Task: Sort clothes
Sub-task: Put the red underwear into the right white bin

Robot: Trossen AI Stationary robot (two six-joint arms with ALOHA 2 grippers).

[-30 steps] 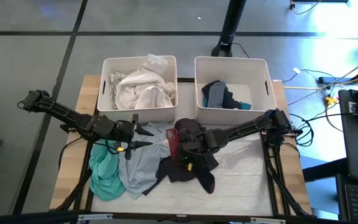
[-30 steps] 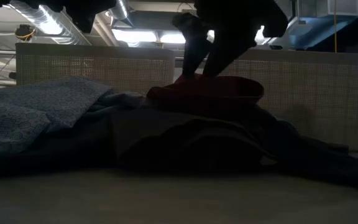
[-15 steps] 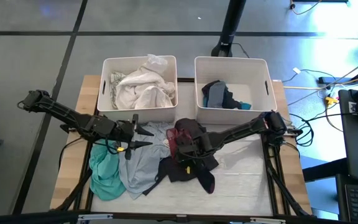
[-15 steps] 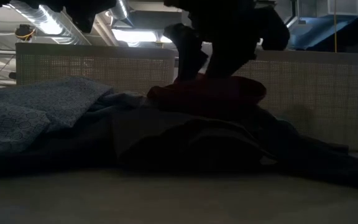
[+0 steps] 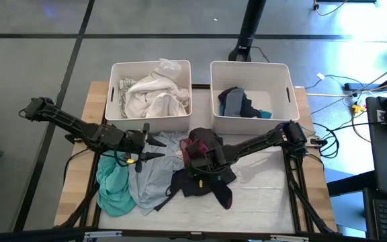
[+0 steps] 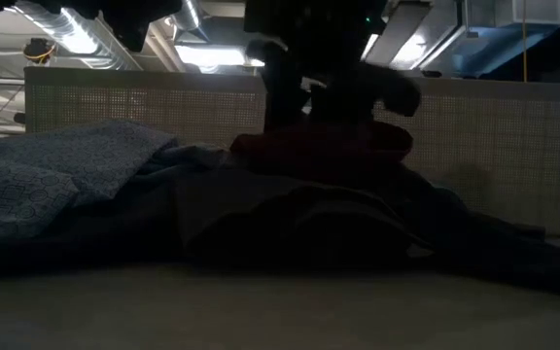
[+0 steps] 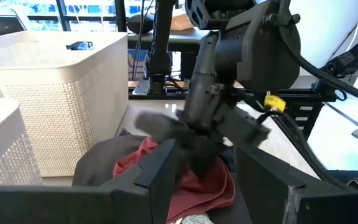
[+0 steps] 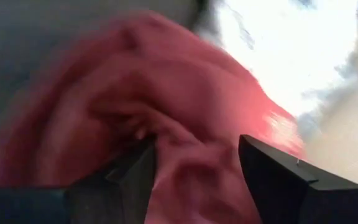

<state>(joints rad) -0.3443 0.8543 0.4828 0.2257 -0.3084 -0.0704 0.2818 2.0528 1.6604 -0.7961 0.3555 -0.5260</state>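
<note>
Sorting looks partly done: white clothes (image 5: 152,96) fill the upper-left bin (image 5: 113,94), dark ones (image 5: 240,103) sit in the upper-right bin (image 5: 287,91). Teal (image 5: 113,191), grey-blue (image 5: 150,181), black (image 5: 210,185) and red (image 5: 188,153) garments remain at frame centre. The right gripper (image 5: 192,156), fingers spread, presses into the red garment; the left gripper (image 5: 154,148) hovers spread beside it.

My two arms are dark, slim and jointed, with black cables along them. A small yellow tag sits on each wrist. My fingers (image 7: 166,162) are flat black plates.
</note>
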